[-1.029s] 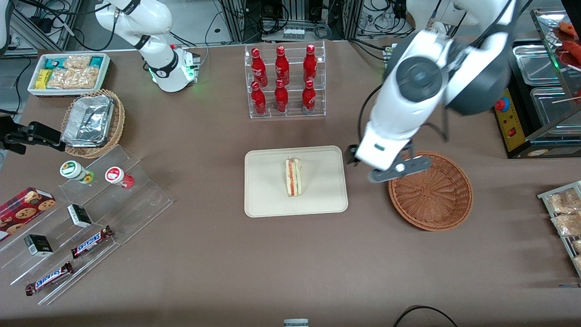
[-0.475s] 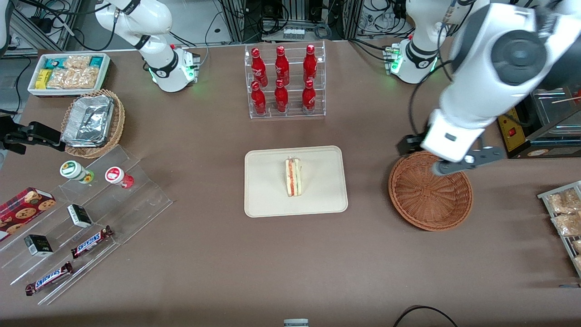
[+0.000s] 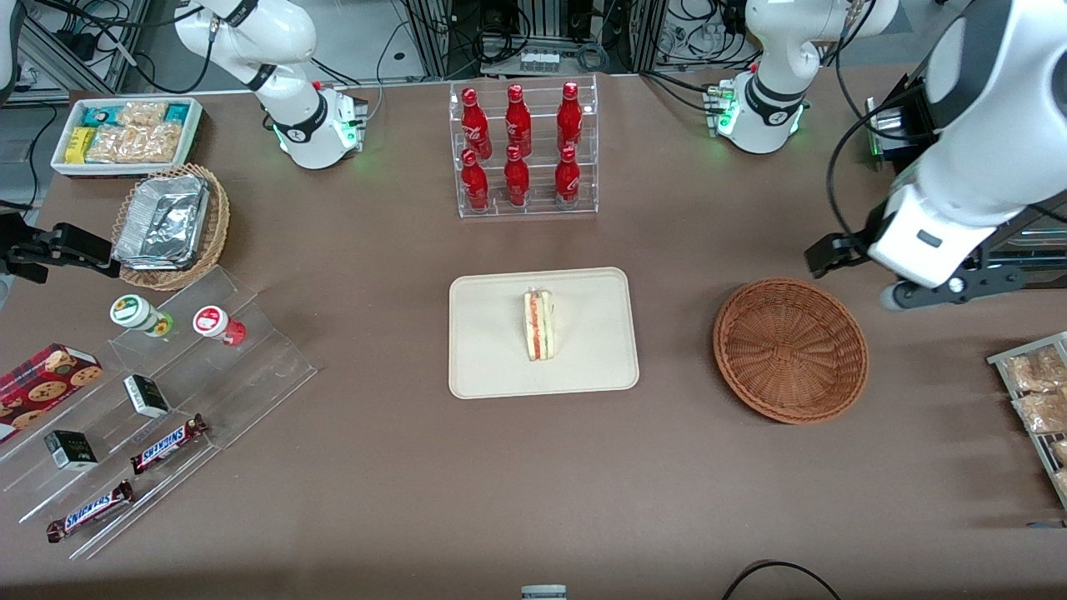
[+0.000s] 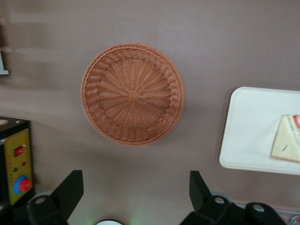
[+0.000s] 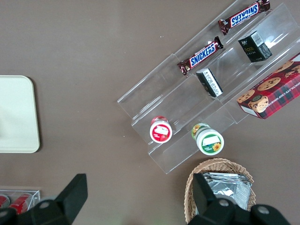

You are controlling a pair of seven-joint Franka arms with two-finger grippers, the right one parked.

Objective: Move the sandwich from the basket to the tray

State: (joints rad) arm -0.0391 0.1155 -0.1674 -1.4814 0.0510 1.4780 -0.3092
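Observation:
The sandwich [image 3: 539, 325], a white bread wedge with red and pale layers, lies on the cream tray [image 3: 492, 367] at the table's middle. The round reddish-brown basket [image 3: 790, 350] stands empty beside the tray, toward the working arm's end. My left gripper [image 3: 913, 271] hangs high over the table beside the basket, farther toward the working arm's end and apart from it. In the left wrist view the gripper [image 4: 135, 187] is open and holds nothing. That view also shows the empty basket [image 4: 132, 93], the tray [image 4: 248, 131] and the sandwich [image 4: 287, 145] on it.
A clear rack of red bottles [image 3: 521, 150] stands farther from the front camera than the tray. A black box with a red button [image 4: 16, 164] and a rack of snack packets [image 3: 1034, 392] sit at the working arm's end. Acrylic steps with snacks [image 3: 158, 392] lie toward the parked arm's end.
My left gripper has moved from over the basket's rim nearest the tray, across the basket, out toward the working arm's end. The sandwich has stayed on the tray.

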